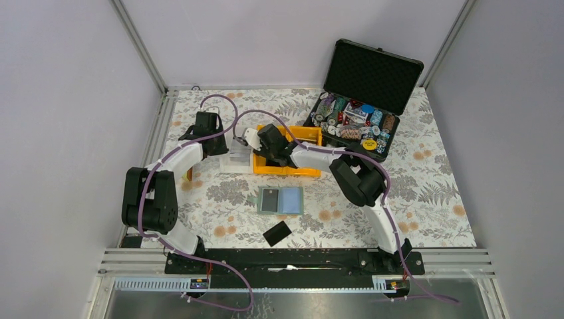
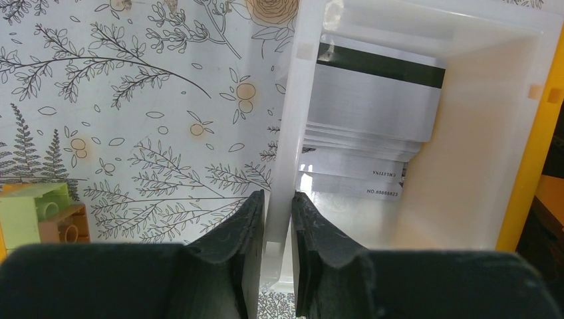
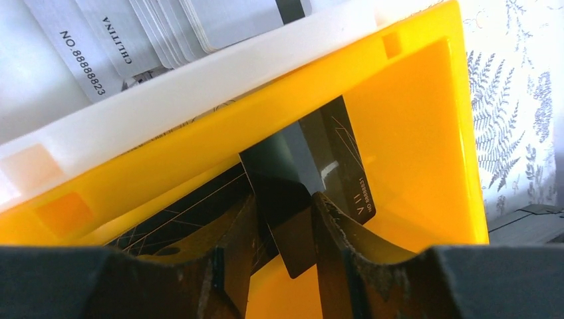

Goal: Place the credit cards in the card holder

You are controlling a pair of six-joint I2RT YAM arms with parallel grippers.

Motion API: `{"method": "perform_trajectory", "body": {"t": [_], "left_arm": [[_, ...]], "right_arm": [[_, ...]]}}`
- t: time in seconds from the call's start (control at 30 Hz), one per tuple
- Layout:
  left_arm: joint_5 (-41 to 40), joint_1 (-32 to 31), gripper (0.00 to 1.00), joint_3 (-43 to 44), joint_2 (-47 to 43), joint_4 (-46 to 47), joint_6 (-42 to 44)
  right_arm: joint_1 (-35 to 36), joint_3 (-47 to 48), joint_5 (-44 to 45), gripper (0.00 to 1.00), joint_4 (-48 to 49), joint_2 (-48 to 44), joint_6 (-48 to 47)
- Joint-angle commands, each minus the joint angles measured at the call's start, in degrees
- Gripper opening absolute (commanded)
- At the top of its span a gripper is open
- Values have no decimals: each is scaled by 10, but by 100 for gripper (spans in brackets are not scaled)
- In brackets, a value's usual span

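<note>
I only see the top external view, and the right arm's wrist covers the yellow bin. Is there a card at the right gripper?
Observer: Yes. A black card stands tilted between the fingers of the right gripper, inside the yellow bin. It is not clamped yet.
Operator: What is the left arm doing?
Observer: The left gripper is shut on one wall of the white bin.
Operator: Anything in that bin?
Observer: A stack of silvery-grey cards, the top one with a black stripe.
</note>
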Motion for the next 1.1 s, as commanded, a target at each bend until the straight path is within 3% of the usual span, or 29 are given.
{"method": "perform_trajectory", "body": {"t": [0.0,0.3,0.53,0.87,1.07], "left_arm": [[-14,4,0,20,2,7,-12],[-13,4,0,21,2,8,-15],[-11,4,0,21,-1,7,-15],[-13,4,0,23,-6,8,-19],[-14,4,0,34,-5,4,-20]], "right_arm": [[10,-33,50,40,19,-1,-28],[43,-125,110,14,155,-50,-72],[54,-148,162,1,230,-66,-103],[73,-235,259,0,460,-97,-181],[74,-239,236,0,392,-159,-119]]}}
